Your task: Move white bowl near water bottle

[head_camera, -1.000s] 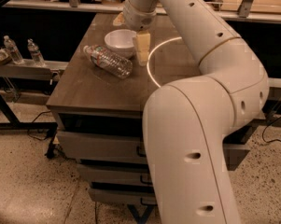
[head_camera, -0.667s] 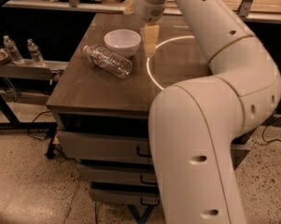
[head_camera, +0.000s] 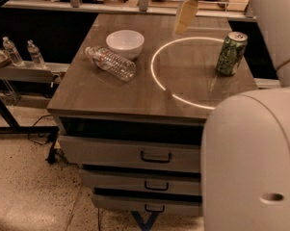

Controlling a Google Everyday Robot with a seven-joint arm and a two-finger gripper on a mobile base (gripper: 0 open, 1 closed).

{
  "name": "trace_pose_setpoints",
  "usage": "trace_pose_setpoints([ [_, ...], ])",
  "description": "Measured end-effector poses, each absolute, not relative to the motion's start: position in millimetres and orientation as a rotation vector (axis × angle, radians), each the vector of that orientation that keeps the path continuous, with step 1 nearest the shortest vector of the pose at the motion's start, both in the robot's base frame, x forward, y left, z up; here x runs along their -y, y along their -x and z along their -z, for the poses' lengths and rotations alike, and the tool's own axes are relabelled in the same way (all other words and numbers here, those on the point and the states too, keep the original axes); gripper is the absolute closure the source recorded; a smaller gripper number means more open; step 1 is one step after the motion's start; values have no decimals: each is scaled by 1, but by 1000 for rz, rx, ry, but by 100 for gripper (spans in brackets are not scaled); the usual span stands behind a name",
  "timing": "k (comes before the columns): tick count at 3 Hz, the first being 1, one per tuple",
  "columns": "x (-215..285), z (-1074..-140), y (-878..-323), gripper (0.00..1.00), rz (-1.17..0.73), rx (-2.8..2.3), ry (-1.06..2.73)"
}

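The white bowl stands upright on the brown table top, at its back left. The water bottle lies on its side just in front of the bowl, to its left, nearly touching it, with its cap pointing to the back left. My gripper hangs above the back middle of the table. It is to the right of the bowl, clear of it, and holds nothing.
A green soda can stands at the right of the table by a bright ring of light. Two small bottles stand on a low shelf at the left. Drawers sit under the table. My arm's body fills the lower right.
My gripper has risen and moved right, away from the bowl. The bowl stays beside the bottle. The arm no longer hides the green can.
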State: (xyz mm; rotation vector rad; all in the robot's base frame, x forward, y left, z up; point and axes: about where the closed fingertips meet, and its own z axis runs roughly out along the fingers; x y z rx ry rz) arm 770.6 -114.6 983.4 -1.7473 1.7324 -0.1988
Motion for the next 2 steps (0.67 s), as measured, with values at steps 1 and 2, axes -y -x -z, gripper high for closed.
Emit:
trace_pose_setpoints([
  [1,175,-1018,-750,0,155,-1823,1398],
  [2,223,-1002,-740,0,144,-1908,1224],
])
